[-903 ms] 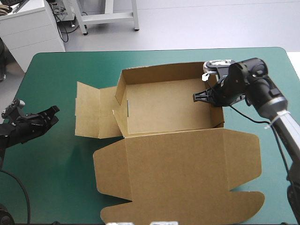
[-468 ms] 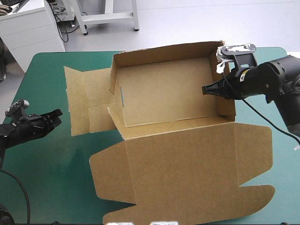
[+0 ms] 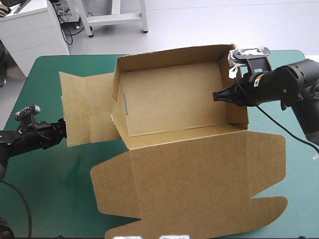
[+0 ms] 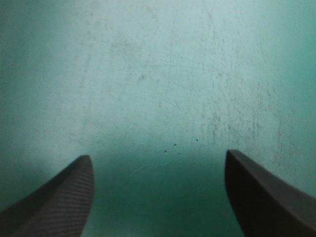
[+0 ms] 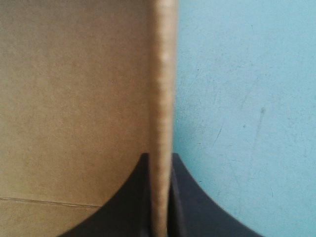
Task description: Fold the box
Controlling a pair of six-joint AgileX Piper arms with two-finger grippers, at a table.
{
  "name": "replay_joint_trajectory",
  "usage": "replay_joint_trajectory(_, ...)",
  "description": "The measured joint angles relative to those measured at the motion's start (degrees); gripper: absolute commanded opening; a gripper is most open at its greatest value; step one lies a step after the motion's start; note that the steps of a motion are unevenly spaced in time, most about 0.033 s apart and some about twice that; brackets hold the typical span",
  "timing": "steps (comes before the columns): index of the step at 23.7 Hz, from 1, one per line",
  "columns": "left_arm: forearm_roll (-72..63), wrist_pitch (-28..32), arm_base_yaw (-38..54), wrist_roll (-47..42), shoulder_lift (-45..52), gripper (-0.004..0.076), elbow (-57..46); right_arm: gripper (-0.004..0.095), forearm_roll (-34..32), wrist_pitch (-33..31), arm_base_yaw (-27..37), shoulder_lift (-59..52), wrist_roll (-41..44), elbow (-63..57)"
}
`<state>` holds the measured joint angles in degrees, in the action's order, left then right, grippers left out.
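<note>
The left gripper [image 3: 59, 130], fingers [image 4: 59, 197] spread over bare cover [image 4: 158, 74], lay just beside the box's [image 3: 169, 104] unfolded left flap [image 3: 82, 107], likely ready to raise it, with room behind. The box sat mid-table, lid [image 3: 199, 179] flat toward the near edge. The right gripper [image 3: 216, 95] pinched its right wall [image 5: 163, 74], probably steadying it
</note>
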<state>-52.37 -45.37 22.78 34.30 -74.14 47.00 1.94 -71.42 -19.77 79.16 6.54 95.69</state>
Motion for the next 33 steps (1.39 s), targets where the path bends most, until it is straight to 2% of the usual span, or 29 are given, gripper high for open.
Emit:
replay_joint_trajectory(16,-1.5,-1.9,-11.5,0.0,0.0,0.0602,0.5,-0.0023,2.9,0.0,0.0,0.0,-2.6,0.0)
replay_joint_trajectory(21,-6.4,-10.5,-13.0,0.8,0.0,0.0594,8.1,-0.0023,0.3,0.1,0.0,0.0,-2.9,0.0)
replay_joint_trajectory(27,-22.0,-21.4,-13.0,7.3,0.0,0.0584,11.2,-0.0023,-1.1,2.6,0.0,0.0,-3.1,0.0)
replay_joint_trajectory(33,-28.5,-23.1,-14.3,9.5,0.0,0.0562,11.3,-0.0023,-6.3,3.0,0.0,0.0,-0.3,0.0)
